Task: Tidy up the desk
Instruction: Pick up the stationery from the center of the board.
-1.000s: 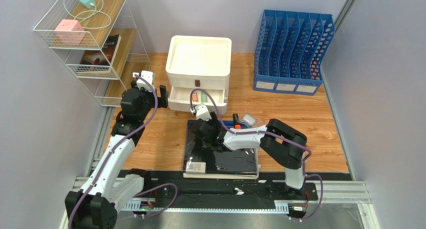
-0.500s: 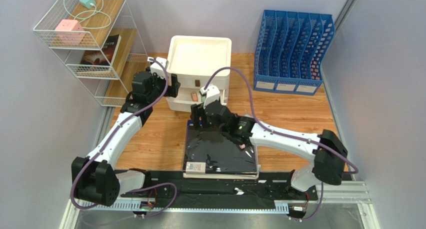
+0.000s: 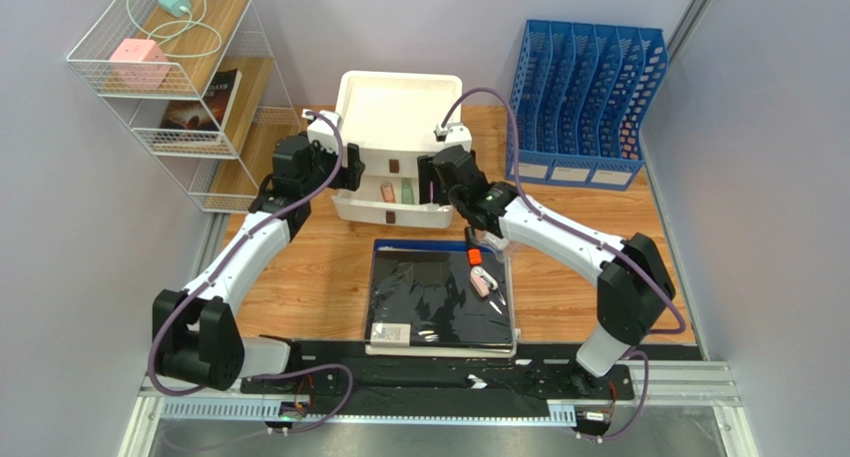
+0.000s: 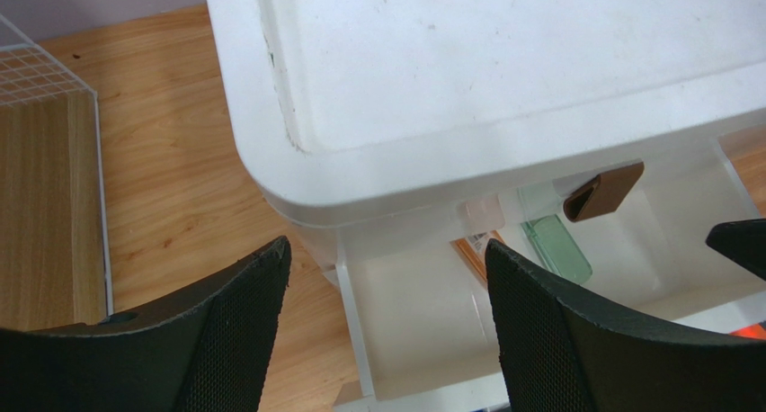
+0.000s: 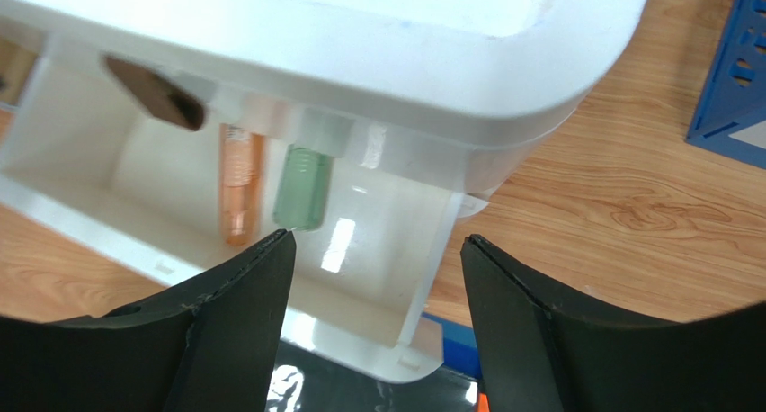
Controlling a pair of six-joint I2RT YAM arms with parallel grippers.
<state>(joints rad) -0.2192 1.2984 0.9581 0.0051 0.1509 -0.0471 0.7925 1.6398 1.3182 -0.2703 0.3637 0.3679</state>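
Note:
The wooden desk [image 3: 619, 237] carries a white drawer unit [image 3: 399, 118] whose lower drawer [image 3: 394, 210] is pulled out. An orange item [image 5: 239, 192] and a green item [image 5: 304, 189] lie in the drawer; the green one also shows in the left wrist view [image 4: 556, 248]. My left gripper [image 3: 344, 168] is open and empty at the unit's left front corner [image 4: 297, 187]. My right gripper [image 3: 431, 183] is open and empty at the drawer's right end [image 5: 431, 259]. A black folder [image 3: 439, 302] lies in front with a small pink item [image 3: 483, 280] on it.
A blue file rack [image 3: 584, 103] stands at the back right. A white wire shelf [image 3: 185, 88] with a pink cube, a cable and a book stands at the back left. An orange-and-black item [image 3: 473, 247] lies at the folder's far edge.
The right arm has reached forward from over the folder to the right side of the drawer unit, and the left has moved a little at its left side. The pink item now shows on the folder.

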